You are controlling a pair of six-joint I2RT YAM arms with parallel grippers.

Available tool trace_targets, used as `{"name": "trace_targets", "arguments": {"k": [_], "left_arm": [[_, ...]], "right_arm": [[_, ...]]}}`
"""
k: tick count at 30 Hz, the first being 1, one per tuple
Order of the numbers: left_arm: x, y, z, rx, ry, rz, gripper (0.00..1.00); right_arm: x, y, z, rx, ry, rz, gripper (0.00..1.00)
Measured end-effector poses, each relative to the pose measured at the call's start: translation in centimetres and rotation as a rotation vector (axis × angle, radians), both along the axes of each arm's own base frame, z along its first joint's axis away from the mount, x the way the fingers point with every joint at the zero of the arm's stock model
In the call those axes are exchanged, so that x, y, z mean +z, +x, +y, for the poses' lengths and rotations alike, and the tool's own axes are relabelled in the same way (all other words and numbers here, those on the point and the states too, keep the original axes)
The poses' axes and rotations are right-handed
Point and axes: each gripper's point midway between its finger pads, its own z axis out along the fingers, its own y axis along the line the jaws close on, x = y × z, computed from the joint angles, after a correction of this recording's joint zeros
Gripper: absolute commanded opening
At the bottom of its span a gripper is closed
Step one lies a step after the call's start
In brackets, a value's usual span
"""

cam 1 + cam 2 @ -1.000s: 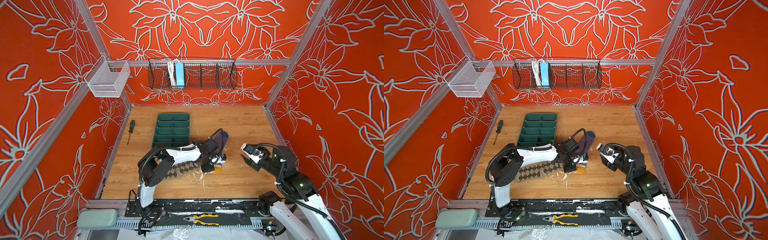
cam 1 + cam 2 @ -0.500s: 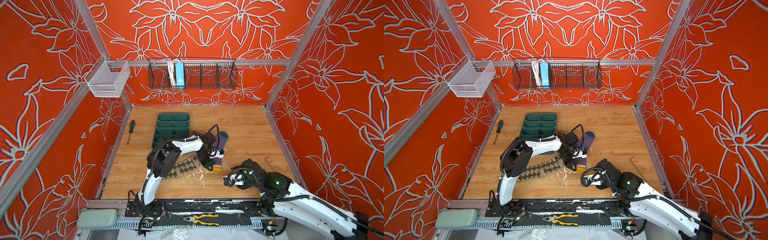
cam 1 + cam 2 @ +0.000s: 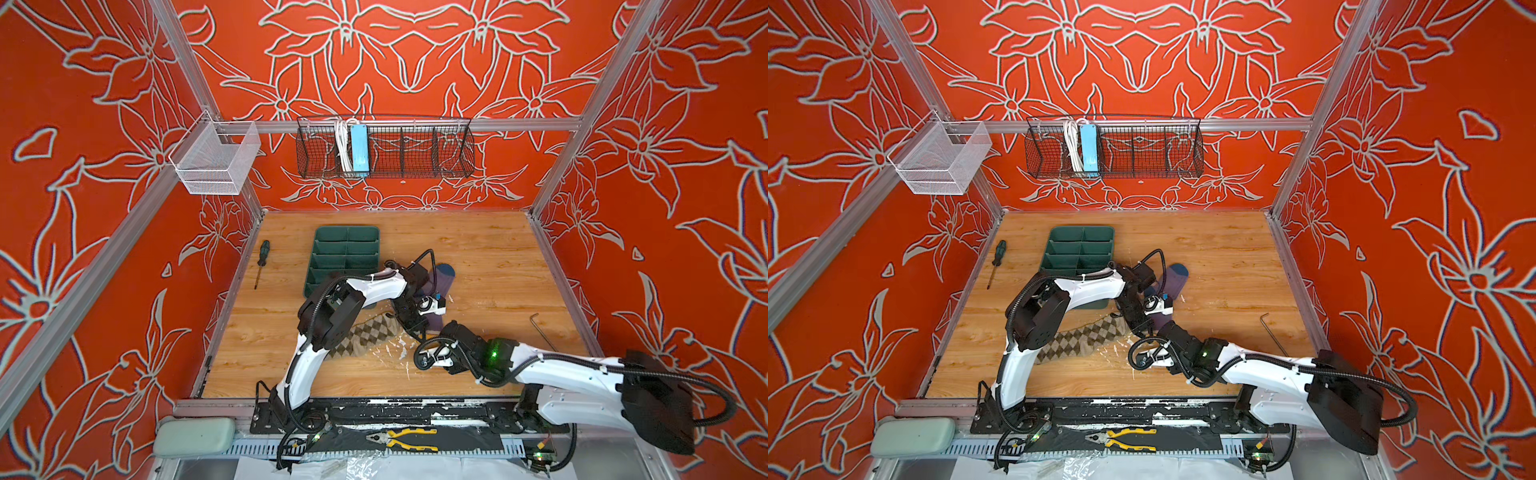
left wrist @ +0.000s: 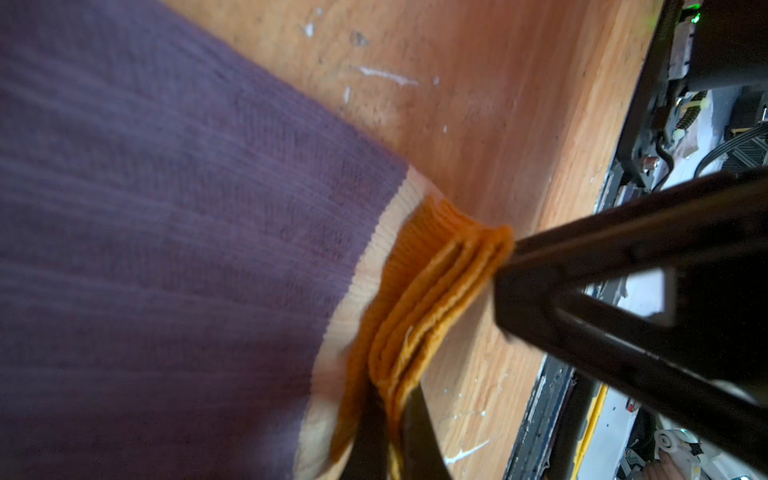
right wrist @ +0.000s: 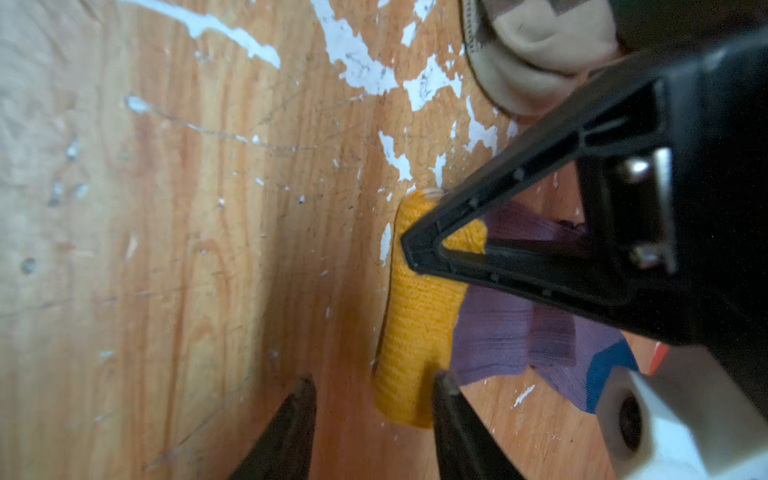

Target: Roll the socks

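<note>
as left tool (image 4: 388,415) pinches purple sock (image 4: 166,249), right tool (image 5: 374,384) gapes

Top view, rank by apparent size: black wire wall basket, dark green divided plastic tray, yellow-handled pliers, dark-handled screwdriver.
1. black wire wall basket
2. dark green divided plastic tray, partly covered by the left arm
3. yellow-handled pliers
4. dark-handled screwdriver
The pliers lie nearer the camera, so 3 versus 4 is unsure.

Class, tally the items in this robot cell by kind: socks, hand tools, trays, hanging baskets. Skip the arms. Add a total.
Socks: 2 (argyle sock, purple sock)
Hand tools: 3 (screwdriver, hex key, pliers)
Trays: 1 (green tray)
Hanging baskets: 2 (white basket, black basket)
Total: 8
</note>
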Motion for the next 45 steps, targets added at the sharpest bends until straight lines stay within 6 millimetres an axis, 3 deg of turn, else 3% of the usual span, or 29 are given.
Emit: {"name": "trace_targets", "arguments": {"k": [5,8,17,23,26,31,35,40,42,45], "left_arm": [[0.0,0.0,0.0,0.000,0.000,0.001,0.00],[0.0,-0.1,0.0,0.000,0.001,0.003,0.06],[0.1,-0.3,0.2,0.000,0.003,0.006,0.13],[0.6,-0.5,0.4,-0.001,-0.004,0.001,0.31],[1.5,-0.9,0.8,0.000,-0.013,-0.017,0.38],[5.0,-0.5,1.5,0.024,-0.062,-0.111,0.42],[9.1,1.6,2.9,0.097,-0.112,-0.279,0.42],[14.7,5.4,7.9,0.263,-0.119,-0.649,0.45],[17.5,5.5,10.3,0.302,-0.129,-0.829,0.51],[21.3,3.8,12.8,0.288,-0.183,-1.042,0.57]], "right_arm": [[-0.6,0.4,0.3,-0.023,0.011,-0.006,0.29],[-1.0,0.8,0.5,-0.039,0.011,-0.014,0.21],[-1.2,1.9,0.8,-0.076,0.008,-0.047,0.16],[-1.1,2.1,1.0,-0.086,0.008,-0.038,0.00],[-1.1,1.9,1.1,-0.086,0.007,0.000,0.00],[-1.0,1.2,1.2,-0.080,0.013,0.105,0.00],[-1.0,0.6,1.5,-0.086,0.022,0.201,0.00],[-0.9,0.0,2.0,-0.098,0.031,0.331,0.00],[-1.0,0.0,2.2,-0.113,0.033,0.391,0.00],[-1.0,0.1,2.5,-0.147,0.044,0.487,0.00]]}}
